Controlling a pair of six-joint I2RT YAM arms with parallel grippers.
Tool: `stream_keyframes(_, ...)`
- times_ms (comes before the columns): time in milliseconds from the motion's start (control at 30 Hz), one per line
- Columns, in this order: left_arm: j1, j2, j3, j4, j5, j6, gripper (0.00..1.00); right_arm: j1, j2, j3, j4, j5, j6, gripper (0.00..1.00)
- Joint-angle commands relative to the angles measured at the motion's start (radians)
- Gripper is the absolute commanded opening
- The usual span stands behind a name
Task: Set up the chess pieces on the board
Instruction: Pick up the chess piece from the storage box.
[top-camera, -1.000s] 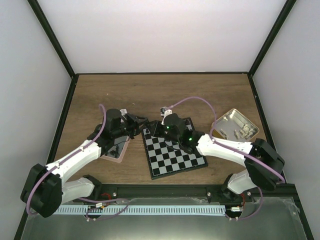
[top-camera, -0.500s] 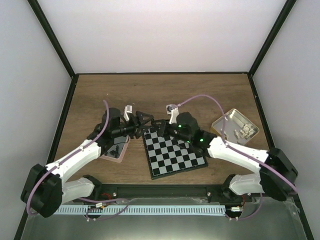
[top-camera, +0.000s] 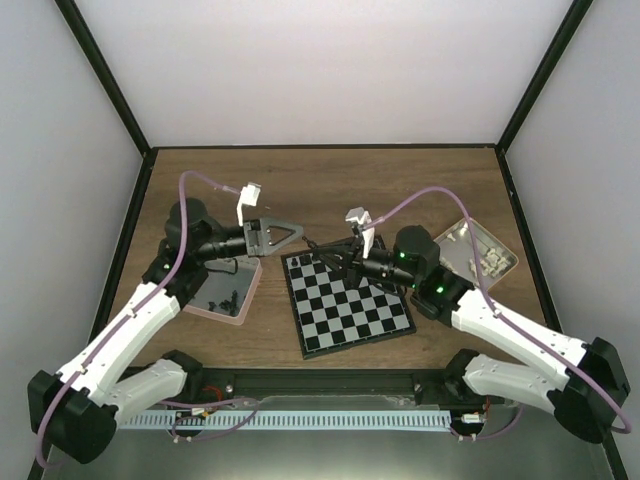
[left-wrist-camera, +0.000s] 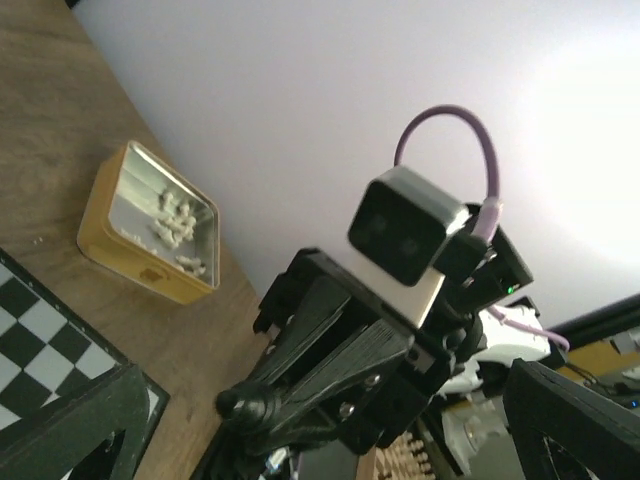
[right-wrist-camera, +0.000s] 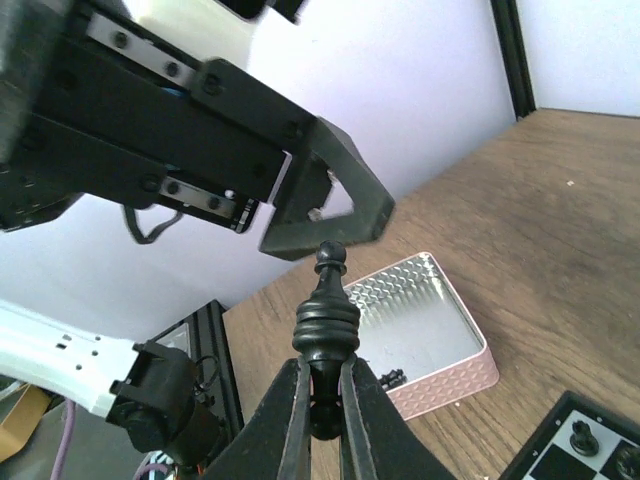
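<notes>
My right gripper (right-wrist-camera: 322, 400) is shut on the base of a black chess piece (right-wrist-camera: 325, 320), which points out past its fingertips. In the top view this gripper (top-camera: 328, 256) hovers over the far left part of the board (top-camera: 350, 305). My left gripper (top-camera: 288, 234) hangs open and empty, raised just left of the board's far corner and facing the right gripper. Its open fingers (right-wrist-camera: 325, 200) show right behind the held piece. Two black pieces (right-wrist-camera: 580, 435) stand on the board's corner (right-wrist-camera: 560, 420).
The pink-rimmed tray (top-camera: 245, 297), with a few black pieces (top-camera: 225, 297) in it, lies left of the board under the left arm. A tan tin (top-camera: 500, 250) holding whitish pieces (top-camera: 487, 262) sits to the right of the board; it also shows as the tin (left-wrist-camera: 110, 250) in the left wrist view.
The left gripper has opened and drawn back left and upward. The right gripper has stayed shut on the black piece and pulled back right, so the two grippers now stand apart.
</notes>
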Motion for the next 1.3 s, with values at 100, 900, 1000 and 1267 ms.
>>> stream_keyframes(100,0.012,0.018,0.07,-0.135,0.121,0.087,0.79,-0.004,-0.065,0.037,0.016,-0.065,-0.084,0.01)
stream_keyframes(900,0.011,0.065,-0.008,0.022,0.208,-0.037,0.3,-0.004,-0.021,0.106,-0.068,-0.092,-0.183,0.01)
stream_keyframes(1000,0.012,0.067,-0.008,0.023,0.201,-0.03,0.27,-0.004,-0.019,0.104,-0.07,-0.091,-0.183,0.01)
stream_keyframes(1267,0.012,0.045,-0.008,0.004,0.149,0.028,0.12,-0.004,-0.018,0.101,-0.072,-0.073,-0.177,0.01)
